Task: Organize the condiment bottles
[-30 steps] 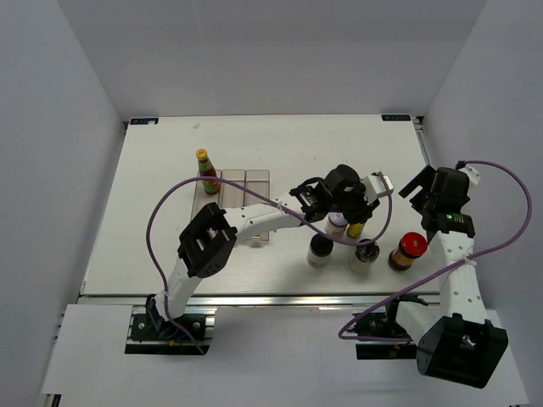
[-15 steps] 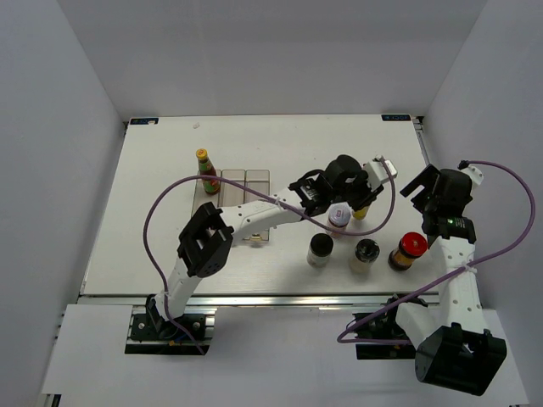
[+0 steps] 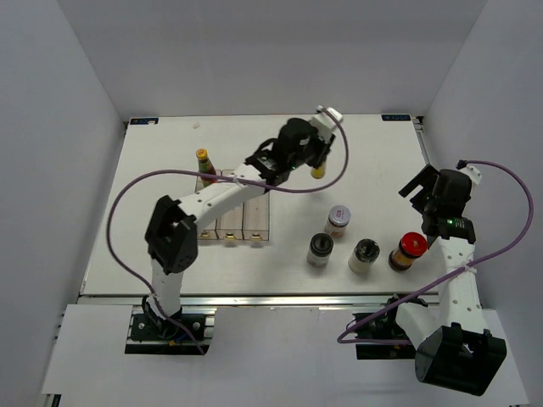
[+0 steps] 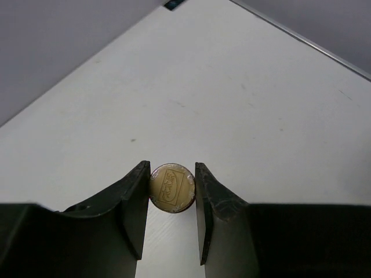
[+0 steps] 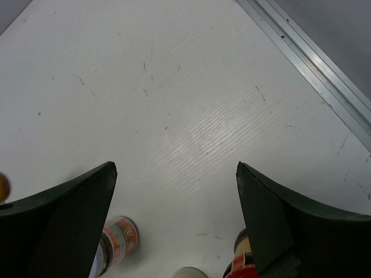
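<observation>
My left gripper [image 3: 316,163] is shut on the tiny yellow-capped bottle [image 3: 318,172] and holds it over the far middle of the table. In the left wrist view the yellow cap [image 4: 171,187] sits pinched between both fingers of that gripper [image 4: 171,194]. The slim red sauce bottle [image 3: 206,170] stands at the tray's far left corner. The white jar [image 3: 338,219], two black-lidded shakers [image 3: 320,248] [image 3: 364,253] and the red-lidded dark jar [image 3: 407,249] stand at the near right. My right gripper [image 3: 417,188] [image 5: 175,168] is open and empty, beyond the red-lidded jar [image 5: 243,263].
The clear three-compartment tray [image 3: 254,222] lies left of centre, partly under my left arm. The table's right rail [image 5: 313,63] runs close to my right gripper. A purple cable loops over each arm.
My left gripper has lifted the yellow-capped bottle from beside the white jar and carried it away and to the left. The right arm has hardly moved.
</observation>
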{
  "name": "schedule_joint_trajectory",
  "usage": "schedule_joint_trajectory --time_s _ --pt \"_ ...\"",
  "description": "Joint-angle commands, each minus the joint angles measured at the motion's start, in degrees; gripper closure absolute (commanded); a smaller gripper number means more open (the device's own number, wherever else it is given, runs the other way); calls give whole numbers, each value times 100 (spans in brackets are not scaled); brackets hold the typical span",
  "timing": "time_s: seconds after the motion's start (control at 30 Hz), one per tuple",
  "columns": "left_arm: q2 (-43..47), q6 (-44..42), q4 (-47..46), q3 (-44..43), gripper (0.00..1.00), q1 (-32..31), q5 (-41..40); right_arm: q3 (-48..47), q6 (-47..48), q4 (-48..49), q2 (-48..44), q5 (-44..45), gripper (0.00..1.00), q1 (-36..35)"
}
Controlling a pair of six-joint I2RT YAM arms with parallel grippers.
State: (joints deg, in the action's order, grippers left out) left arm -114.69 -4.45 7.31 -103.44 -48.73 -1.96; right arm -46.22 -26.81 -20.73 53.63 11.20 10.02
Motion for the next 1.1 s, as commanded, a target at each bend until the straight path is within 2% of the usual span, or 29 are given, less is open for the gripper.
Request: schedule_joint_trajectory --time_s 0.0,0.17,0.2,0.3,0.5,0.53,0.63,0.87,1.07 --pt "1614 163 -292 401 100 310 -542 16 26 324 16 -188 11 17" --pt "2486 181 -195 1114 100 435 -1323 7 44 342 122 -355 11 26" --pt "2591 251 -82 1176 100 435 -1821 16 44 342 139 -390 11 26" --pt "2996 628 542 1387 100 531 -2517 25 9 350 174 -443 11 17" --pt "3699 1911 1913 2002 100 838 -3486 42 -17 350 131 -513 11 26" --pt "3752 2330 2262 2073 100 908 -3678 51 -17 350 113 -531 11 17" --pt "3937 2842 2695 2354 100 1146 -4020 95 -35 412 78 -663 11 17" --pt "4324 2958 2503 2926 100 1515 -4155 130 -70 465 157 -760 12 26" --pt "4342 2879 1757 3611 100 1998 -4094 166 -88 509 210 -786 12 26"
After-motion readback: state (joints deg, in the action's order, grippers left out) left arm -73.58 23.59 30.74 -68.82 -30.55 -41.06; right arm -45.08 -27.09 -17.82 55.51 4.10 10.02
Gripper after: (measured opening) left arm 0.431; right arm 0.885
